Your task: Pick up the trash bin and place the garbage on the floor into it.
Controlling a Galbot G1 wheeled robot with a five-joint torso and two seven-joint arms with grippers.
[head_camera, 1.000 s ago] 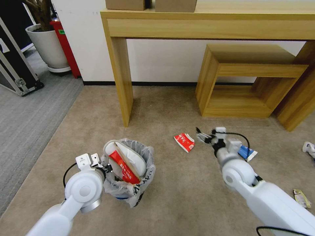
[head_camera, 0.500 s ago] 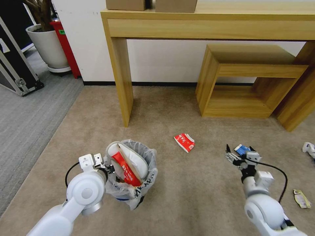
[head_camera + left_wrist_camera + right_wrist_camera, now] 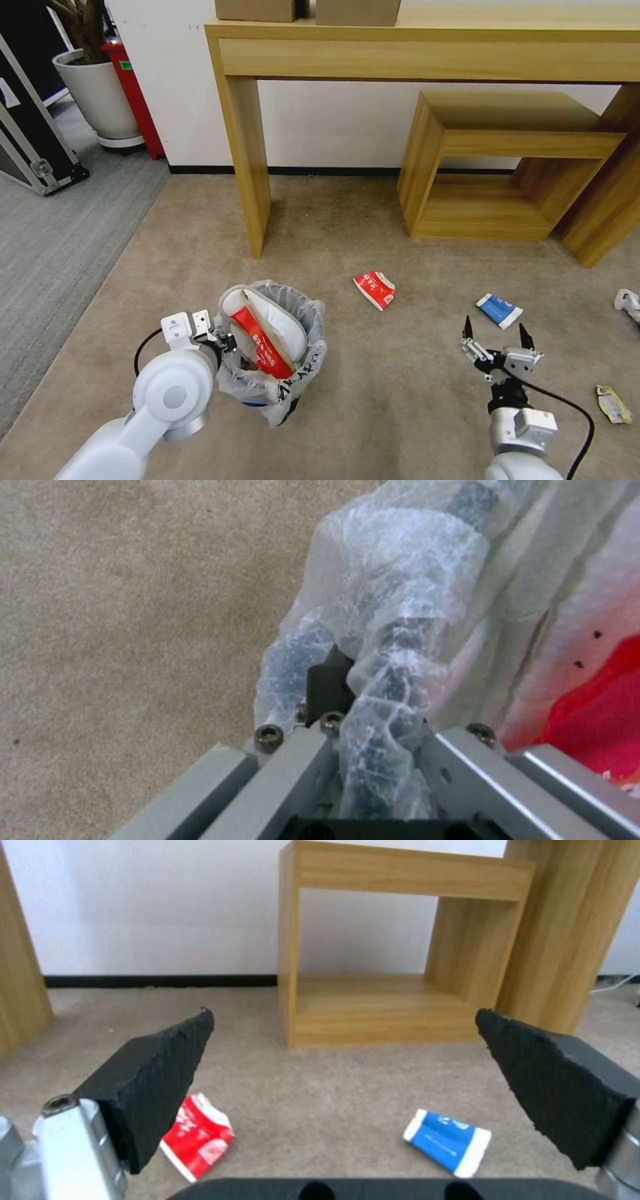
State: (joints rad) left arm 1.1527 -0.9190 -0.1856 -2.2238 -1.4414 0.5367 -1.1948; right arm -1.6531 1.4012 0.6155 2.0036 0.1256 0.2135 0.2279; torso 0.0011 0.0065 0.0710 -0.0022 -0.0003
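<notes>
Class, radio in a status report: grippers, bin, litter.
Left gripper shut on trash bin rim. Right gripper open, empty, above floor. Red-white carton, blue-white packet on carpet ahead, unobstructed.

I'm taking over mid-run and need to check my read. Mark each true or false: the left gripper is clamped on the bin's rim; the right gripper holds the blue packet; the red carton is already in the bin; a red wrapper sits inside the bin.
1. True: the left gripper is shut on the bagged rim of the trash bin.
2. False: the right gripper is open and empty; the blue-white packet lies on the floor.
3. False: the red-white carton lies on the carpet.
4. True: a red wrapper stands in the bin.
</notes>
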